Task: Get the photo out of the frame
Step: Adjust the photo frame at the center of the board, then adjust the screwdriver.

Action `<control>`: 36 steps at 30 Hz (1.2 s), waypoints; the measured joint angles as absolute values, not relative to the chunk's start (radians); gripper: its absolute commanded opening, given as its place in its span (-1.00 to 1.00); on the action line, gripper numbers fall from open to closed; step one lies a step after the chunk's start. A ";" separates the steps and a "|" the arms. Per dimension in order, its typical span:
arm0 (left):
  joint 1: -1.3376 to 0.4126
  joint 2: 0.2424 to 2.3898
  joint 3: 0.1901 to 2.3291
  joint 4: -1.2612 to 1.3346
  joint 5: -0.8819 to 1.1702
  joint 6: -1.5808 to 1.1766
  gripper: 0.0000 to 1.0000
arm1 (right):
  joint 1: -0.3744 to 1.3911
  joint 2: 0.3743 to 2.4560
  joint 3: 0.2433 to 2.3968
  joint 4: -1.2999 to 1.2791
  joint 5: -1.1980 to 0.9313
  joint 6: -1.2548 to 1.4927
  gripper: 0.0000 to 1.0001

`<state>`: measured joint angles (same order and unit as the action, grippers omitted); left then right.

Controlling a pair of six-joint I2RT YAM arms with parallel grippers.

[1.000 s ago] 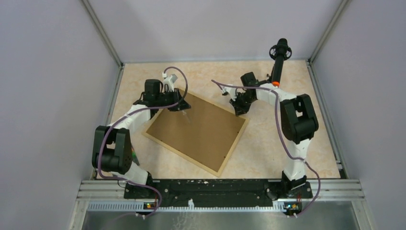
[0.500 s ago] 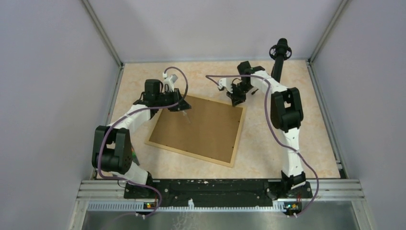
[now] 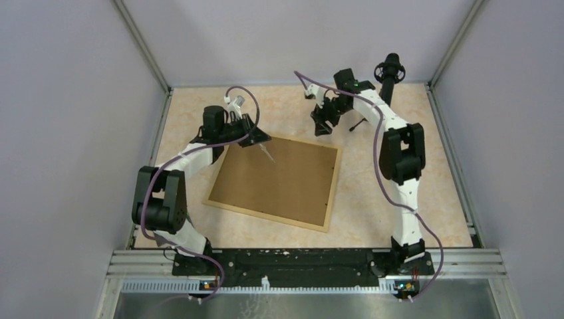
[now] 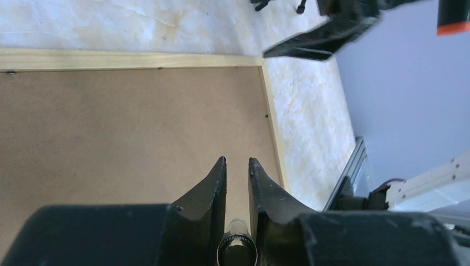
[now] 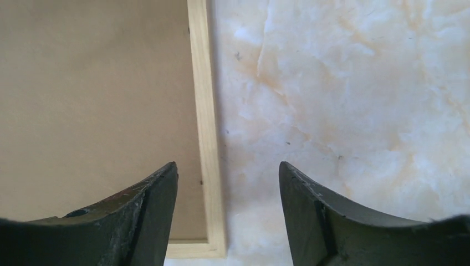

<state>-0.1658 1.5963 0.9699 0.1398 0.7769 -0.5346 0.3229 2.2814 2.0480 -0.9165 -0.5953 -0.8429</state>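
- Progress is near zero, as I judge: the frame lies face down on the table, and only its brown fibreboard back shows.
- The photo is not visible anywhere; probably it sits inside, under that back.
- All the work is left: free the back, lift it, draw the print out.
- My right claw hangs near the frame's far right corner, fingers wide apart, nothing between them.
- My left claw is over the back, fingers almost together with a thin slit. A small round tube end shows low between them; I cannot tell if they clamp it.
- The rim is thin, pale raw wood with square corners.
- The back is flat and matte.
- The table has a cream marble pattern.
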 measured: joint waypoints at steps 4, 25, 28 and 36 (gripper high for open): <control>-0.181 1.637 0.989 0.204 0.757 -0.633 -1.00 | 0.311 2.120 1.898 -0.790 -0.673 -0.608 0.46; -0.278 1.681 1.088 0.331 0.726 -0.895 -1.00 | 0.643 1.827 1.528 -0.423 -0.455 -0.073 -0.54; -0.280 1.681 1.088 0.345 0.722 -0.900 -0.97 | 0.643 1.838 1.528 -0.434 -0.425 -0.067 -1.00; -0.274 1.682 1.145 0.256 0.805 -0.750 0.42 | 0.602 1.841 1.580 -0.558 -0.596 -0.149 -1.00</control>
<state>-0.2745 1.6825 1.1446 0.2562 0.8055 -0.7502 0.6022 1.8408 1.5799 -0.5579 -0.5957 -0.1490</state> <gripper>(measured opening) 0.573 0.034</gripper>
